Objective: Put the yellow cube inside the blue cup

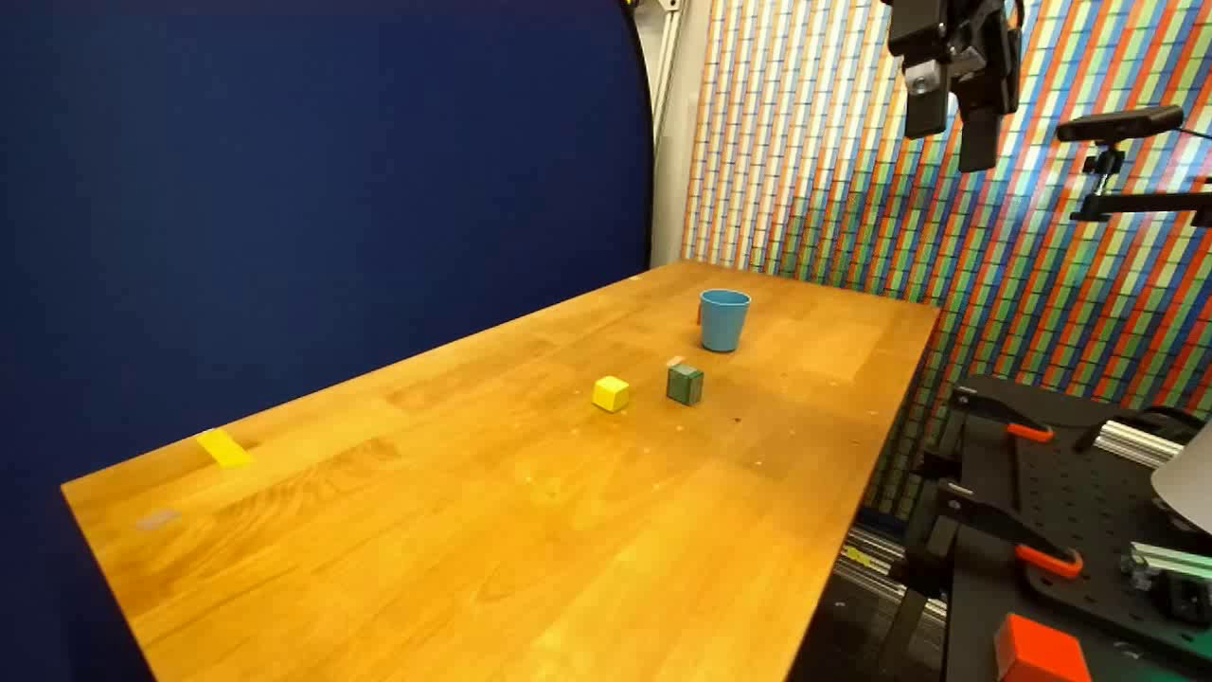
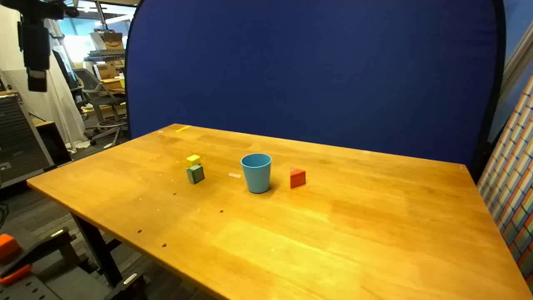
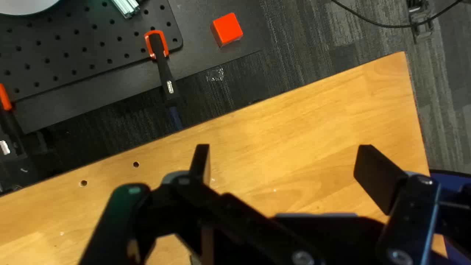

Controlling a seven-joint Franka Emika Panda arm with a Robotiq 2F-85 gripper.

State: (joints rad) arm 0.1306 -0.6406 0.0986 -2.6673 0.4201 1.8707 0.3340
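Note:
The yellow cube rests on the wooden table, and it also shows in an exterior view partly behind the dark green cube. The blue cup stands upright on the table with its mouth up; it shows in both exterior views. The cup's bottom inside is hidden. My gripper hangs high, well above and apart from the cube and cup; one finger shows in an exterior view. In the wrist view the gripper is open, with nothing between its fingers. The yellow cube and cup are out of the wrist view.
The dark green cube sits near the yellow cube. A red wedge-shaped block lies beside the cup. A flat yellow strip lies by the table edge. A black bench with clamps and a red block stands alongside the table.

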